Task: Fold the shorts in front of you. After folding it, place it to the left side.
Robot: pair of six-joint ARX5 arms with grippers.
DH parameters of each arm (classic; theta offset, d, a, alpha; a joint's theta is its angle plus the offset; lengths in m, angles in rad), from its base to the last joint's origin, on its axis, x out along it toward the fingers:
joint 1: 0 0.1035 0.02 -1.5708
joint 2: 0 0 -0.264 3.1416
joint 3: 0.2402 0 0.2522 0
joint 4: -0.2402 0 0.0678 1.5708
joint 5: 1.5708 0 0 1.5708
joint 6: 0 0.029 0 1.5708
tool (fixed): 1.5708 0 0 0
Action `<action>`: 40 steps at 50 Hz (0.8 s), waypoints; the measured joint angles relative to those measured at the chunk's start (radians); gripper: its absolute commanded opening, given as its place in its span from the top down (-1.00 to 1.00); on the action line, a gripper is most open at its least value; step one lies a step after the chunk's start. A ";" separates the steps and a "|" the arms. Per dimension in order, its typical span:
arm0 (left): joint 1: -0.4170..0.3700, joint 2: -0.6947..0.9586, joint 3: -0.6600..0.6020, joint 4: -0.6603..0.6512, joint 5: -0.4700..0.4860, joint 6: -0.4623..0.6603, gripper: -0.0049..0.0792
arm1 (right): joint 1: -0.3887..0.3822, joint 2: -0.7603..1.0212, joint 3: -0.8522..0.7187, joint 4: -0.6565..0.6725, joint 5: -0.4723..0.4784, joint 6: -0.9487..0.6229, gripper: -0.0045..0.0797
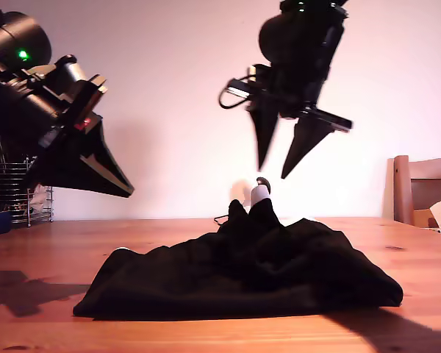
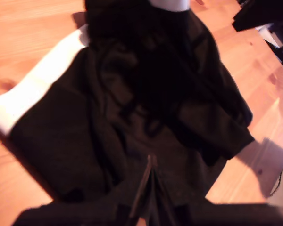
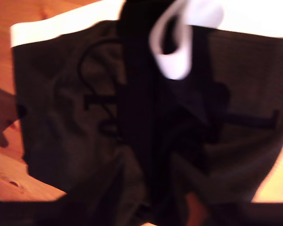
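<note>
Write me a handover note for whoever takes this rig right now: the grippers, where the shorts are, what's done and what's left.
My first gripper: shut, empty, raised at the exterior view's left, clear of the shorts.
My second gripper: open, empty, in the air above the raised bunch with the white bit.
Shorts: a rumpled heap on the table, in the middle of the exterior view, with neither gripper touching them.
Done: at most a rough gathering; no neat fold shows.
Left: flatten the shorts, fold them, then place them to the side.
</note>
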 measured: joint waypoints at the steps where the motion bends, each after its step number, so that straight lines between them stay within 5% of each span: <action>1: 0.000 0.000 0.000 0.000 0.000 0.000 0.93 | 0.002 0.002 0.000 0.006 0.000 0.000 -0.16; 30: 0.004 0.000 0.002 -0.006 0.000 0.000 0.93 | -0.003 0.097 0.000 0.264 0.063 -0.132 -0.28; 40: 0.004 0.000 0.002 -0.006 0.000 0.000 0.93 | -0.002 0.098 0.000 0.312 0.165 -0.151 -0.27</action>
